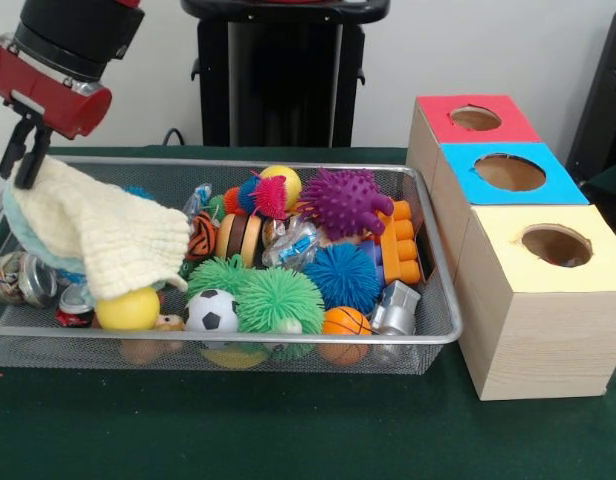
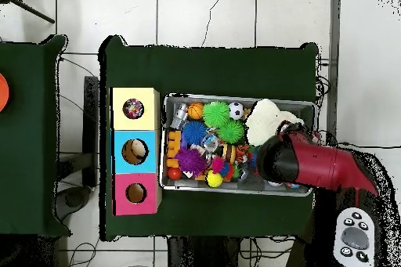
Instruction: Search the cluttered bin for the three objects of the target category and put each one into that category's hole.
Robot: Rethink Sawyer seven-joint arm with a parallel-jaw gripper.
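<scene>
My gripper (image 1: 23, 160) is over the left end of the wire mesh bin (image 1: 288, 340), shut on the top corner of a pale cream knitted cloth (image 1: 98, 235). The cloth hangs from the fingers and drapes over the toys below. In the overhead view the cloth (image 2: 266, 117) lies at the bin's right end beside my red arm (image 2: 313, 162), which hides the gripper. The yellow-panelled box (image 1: 533, 300) stands to the right of the bin, its round hole (image 1: 556, 245) open. In the overhead view something multicoloured shows inside that hole (image 2: 133, 109). No printed cloths show in the bin.
The bin holds a purple spiky ball (image 1: 346, 200), green spiky balls (image 1: 278, 298), a blue one (image 1: 343, 275), a soccer ball (image 1: 212, 312), a yellow ball (image 1: 128, 308) and orange blocks (image 1: 400, 245). The blue-panelled box (image 1: 510, 172) and red-panelled box (image 1: 475, 118) stand behind the yellow one.
</scene>
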